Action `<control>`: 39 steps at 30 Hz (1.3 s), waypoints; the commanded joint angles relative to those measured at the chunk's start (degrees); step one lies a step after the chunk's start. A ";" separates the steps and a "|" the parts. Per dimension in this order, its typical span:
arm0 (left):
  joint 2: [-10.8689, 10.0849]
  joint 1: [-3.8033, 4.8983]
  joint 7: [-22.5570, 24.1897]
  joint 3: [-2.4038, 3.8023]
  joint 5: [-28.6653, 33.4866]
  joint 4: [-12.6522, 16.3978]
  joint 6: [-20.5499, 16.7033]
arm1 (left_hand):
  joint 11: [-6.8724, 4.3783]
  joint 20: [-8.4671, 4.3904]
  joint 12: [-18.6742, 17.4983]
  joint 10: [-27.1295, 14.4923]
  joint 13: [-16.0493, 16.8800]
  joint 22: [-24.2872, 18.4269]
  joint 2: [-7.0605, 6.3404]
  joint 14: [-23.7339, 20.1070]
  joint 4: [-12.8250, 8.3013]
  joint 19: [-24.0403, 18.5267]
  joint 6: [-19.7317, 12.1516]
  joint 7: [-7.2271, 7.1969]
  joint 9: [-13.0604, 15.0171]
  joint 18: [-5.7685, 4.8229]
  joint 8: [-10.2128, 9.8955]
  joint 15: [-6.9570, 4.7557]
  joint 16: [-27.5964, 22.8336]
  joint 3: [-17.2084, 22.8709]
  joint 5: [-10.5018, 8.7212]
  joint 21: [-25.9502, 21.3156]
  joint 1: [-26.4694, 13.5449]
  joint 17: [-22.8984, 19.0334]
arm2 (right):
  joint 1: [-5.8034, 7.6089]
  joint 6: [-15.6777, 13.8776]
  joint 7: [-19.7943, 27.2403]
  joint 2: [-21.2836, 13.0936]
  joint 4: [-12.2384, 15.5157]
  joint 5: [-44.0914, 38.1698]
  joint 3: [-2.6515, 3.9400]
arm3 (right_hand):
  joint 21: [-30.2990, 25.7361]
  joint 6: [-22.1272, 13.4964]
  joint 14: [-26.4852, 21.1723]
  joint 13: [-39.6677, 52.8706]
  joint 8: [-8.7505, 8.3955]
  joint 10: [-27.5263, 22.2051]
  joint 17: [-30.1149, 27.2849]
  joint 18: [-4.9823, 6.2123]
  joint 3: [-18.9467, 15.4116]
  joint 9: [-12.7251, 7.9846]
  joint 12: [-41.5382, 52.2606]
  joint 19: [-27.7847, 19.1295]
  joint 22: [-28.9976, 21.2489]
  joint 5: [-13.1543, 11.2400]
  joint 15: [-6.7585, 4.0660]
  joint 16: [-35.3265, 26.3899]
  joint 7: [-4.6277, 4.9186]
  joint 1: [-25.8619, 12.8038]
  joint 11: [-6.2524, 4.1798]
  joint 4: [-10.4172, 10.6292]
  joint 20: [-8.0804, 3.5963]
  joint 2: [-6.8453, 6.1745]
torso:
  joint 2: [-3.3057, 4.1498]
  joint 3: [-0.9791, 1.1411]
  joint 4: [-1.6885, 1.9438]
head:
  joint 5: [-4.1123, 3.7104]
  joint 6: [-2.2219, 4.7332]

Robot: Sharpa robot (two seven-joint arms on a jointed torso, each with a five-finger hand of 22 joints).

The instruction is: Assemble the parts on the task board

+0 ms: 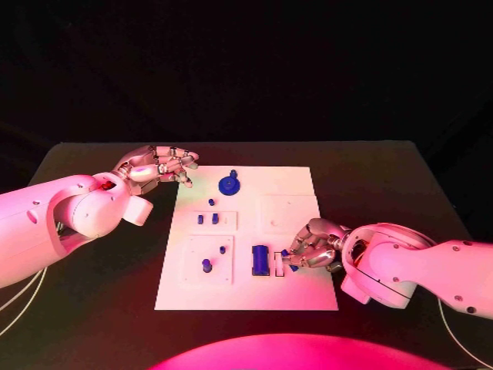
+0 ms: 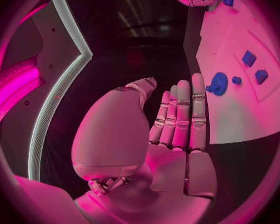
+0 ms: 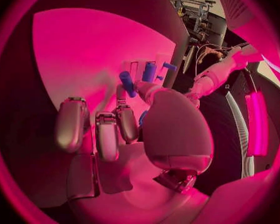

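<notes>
Black table (image 1: 402,177) under my rig, white task board (image 1: 296,181) between both hands, right hand (image 1: 313,245) pinching a blue peg (image 3: 127,83), left hand (image 1: 158,164) empty, fingers straight, blue round part (image 1: 231,183) just beside it.

Three cameras: one overhead, one behind each hand

The head view looks steeply down on the black table (image 1: 102,308), with the whole task board (image 1: 246,239) central and both arms entering from the sides. The left wrist view sits close behind the left hand (image 2: 177,119), facing the board's (image 2: 239,109) edge. The right wrist view looks past the right hand (image 3: 134,129), close over the board (image 3: 84,59). All three views share the board.
</notes>
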 commanded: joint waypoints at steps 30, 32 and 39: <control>0.03 0.03 0.14 0.04 -0.40 0.25 0.74 | 0.00 0.17 0.23 -0.49 -0.12 -0.15 -0.14 -0.01 0.54 0.44 -0.52 1.43 -0.11 0.79 0.33 0.13 0.27 -0.05 0.09 -0.32 0.56 -0.08 | -0.23 3.89 -0.67 2.24 -1.54 0.64 -0.01 | -0.70 -0.08 5.17 3.13 -0.08 0.14 11.05 -0.66 -2.88 0.14 0.36 1.03 10.07 -0.34 0.04 0.19 0.47 -4.47 0.59 1.19 0.08 -0.70 | 0.03 0.03 -0.05 | 0.20 -0.21; 0.04 0.03 0.08 0.04 -0.33 0.25 0.81 | 0.01 0.17 0.24 -0.50 -0.13 -0.17 -0.13 -0.01 0.61 0.46 -0.54 1.44 -0.12 0.78 0.35 0.14 0.28 -0.08 0.08 -0.35 0.53 -0.08 | -0.25 3.91 -0.54 2.35 -1.43 0.67 -0.01 | -0.68 -0.08 5.17 3.17 -0.08 0.16 11.05 -0.67 -2.90 0.14 0.41 1.03 10.07 -0.34 0.04 0.19 0.47 -4.49 0.58 1.19 0.08 -0.69 | 0.02 0.03 -0.04 | 0.23 -0.20; 0.00 0.03 -0.41 0.04 0.28 0.19 1.09 | 0.02 0.18 0.25 -0.52 -0.13 -0.19 -0.11 -0.01 0.69 0.47 -0.55 1.45 -0.13 0.78 0.36 0.15 0.29 -0.11 0.08 -0.37 0.48 -0.09 | -0.29 3.89 -0.33 2.38 -1.03 0.79 -0.01 | -0.82 -0.07 5.14 3.22 -0.07 0.18 10.92 -0.64 -3.26 0.17 0.45 0.99 10.04 -0.34 0.06 0.13 0.48 -4.88 0.60 1.35 0.10 -0.62 | -0.01 0.01 -0.04 | 0.36 -0.22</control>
